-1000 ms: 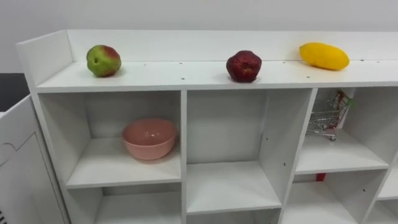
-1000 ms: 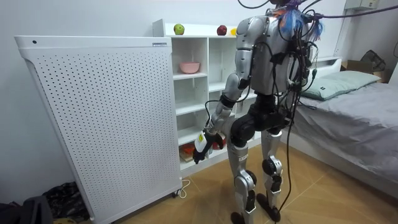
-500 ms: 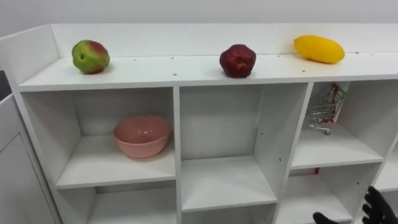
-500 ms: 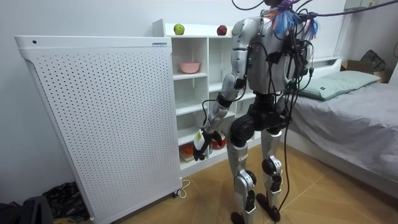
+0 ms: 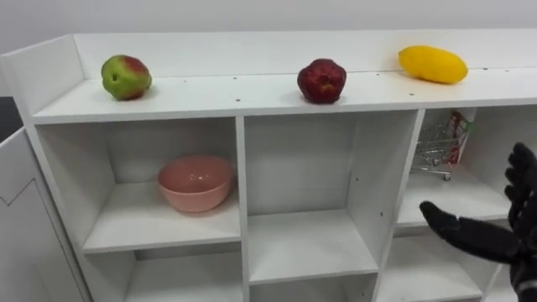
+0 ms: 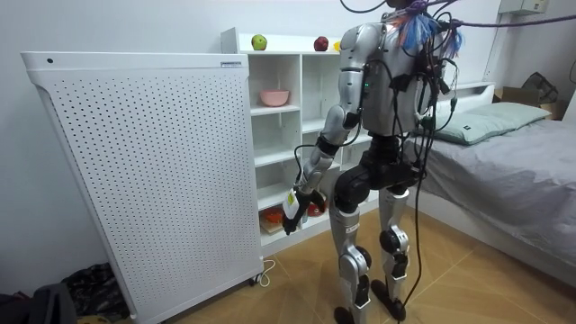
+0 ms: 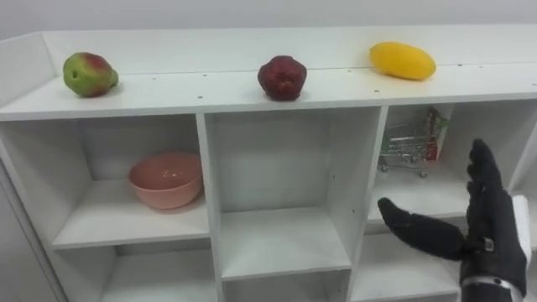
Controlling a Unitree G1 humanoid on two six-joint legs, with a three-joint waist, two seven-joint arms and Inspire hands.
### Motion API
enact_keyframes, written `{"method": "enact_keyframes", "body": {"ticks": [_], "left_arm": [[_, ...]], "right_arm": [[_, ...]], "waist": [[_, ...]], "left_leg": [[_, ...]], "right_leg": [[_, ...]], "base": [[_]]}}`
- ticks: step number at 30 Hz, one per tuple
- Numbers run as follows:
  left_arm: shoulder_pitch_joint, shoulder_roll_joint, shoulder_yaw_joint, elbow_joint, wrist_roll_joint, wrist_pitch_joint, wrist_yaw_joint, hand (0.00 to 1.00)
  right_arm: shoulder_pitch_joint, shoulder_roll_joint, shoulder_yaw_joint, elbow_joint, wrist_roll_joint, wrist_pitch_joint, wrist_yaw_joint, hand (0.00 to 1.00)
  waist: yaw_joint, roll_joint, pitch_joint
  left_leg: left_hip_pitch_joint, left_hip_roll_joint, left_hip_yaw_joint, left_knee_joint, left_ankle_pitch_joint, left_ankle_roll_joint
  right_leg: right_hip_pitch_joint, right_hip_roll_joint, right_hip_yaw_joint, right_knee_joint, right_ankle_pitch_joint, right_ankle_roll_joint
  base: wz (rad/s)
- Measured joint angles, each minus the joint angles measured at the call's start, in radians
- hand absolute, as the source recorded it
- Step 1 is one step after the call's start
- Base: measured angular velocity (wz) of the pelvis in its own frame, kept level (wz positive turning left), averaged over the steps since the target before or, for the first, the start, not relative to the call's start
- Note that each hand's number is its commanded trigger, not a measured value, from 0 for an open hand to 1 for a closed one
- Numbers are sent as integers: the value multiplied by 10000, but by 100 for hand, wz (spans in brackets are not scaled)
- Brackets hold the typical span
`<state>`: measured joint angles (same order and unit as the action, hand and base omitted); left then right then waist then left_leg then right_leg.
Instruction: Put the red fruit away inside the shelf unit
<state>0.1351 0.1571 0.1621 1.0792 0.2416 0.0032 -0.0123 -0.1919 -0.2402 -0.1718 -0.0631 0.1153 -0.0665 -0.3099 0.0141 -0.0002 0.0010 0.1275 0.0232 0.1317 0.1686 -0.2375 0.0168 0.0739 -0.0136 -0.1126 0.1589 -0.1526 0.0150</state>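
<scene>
Three fruits lie on the top board of the white closet point(image 5: 252, 98): a green-red apple point(image 5: 126, 76) at the left, a dark red fruit point(image 5: 321, 80) in the middle and a yellow mango point(image 5: 432, 64) at the right. My right hand point(image 7: 492, 233) is raised at the lower right, in front of the right-hand compartments. It is open, with straight fingers and the thumb pointing left, and it holds nothing. In the room view my left hand point(image 6: 290, 211) hangs low beside the closet's lower shelves.
A pink bowl point(image 5: 195, 183) sits in the upper left compartment. A small wire shopping cart point(image 5: 430, 152) stands in the upper right one. In the room view a tall white perforated panel point(image 6: 144, 171) stands left of the closet and a bed point(image 6: 504, 171) lies behind me.
My right hand has risen into view at the lower right, in front of the right compartments. The head camera shifted slightly. The fruits have not moved.
</scene>
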Motion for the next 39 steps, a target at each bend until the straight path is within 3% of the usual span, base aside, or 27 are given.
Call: {"method": "enact_keyframes", "body": {"ticks": [4,11,20,22,25,39], "left_arm": [[-195,120,-631,3,16,14,-2,0],[-644,141,-665,-166,57,198,-2,0],[-1041,151,-656,8,69,494,-132,0],[-1055,150,-658,21,79,656,-201,0],[-1054,145,-657,26,93,814,-250,0],[-1060,148,-664,22,142,848,-399,0]], "right_arm": [[-866,-66,414,-1,351,-78,60,0],[-1301,-256,749,-1,1176,46,402,0],[-1585,-362,725,70,1422,719,445,0],[-1847,-370,720,84,1436,1082,437,0],[-2033,-371,705,117,1445,1337,412,0],[-2617,-374,705,256,1446,1982,199,0]], "waist": [[3,-118,-5],[331,-122,11],[449,-338,25],[434,-395,5],[438,-457,5],[418,-482,10]], "left_leg": [[-140,1,-244,94,0,0],[-162,3,-444,93,1,-1],[-155,-4,-403,174,8,-8],[-286,-3,-376,229,10,-8],[-386,-2,-367,310,11,-5],[-600,-31,-358,372,94,43]], "right_leg": [[-18,-19,-286,-7,9,-13],[90,-42,-573,-72,8,-12],[79,-50,-558,-13,8,-13],[-55,-54,-540,59,13,-20],[-175,-59,-524,136,24,-38],[-428,-139,-512,308,44,-69]], "base": [[15],[10],[-3],[-5],[0],[0]]}}
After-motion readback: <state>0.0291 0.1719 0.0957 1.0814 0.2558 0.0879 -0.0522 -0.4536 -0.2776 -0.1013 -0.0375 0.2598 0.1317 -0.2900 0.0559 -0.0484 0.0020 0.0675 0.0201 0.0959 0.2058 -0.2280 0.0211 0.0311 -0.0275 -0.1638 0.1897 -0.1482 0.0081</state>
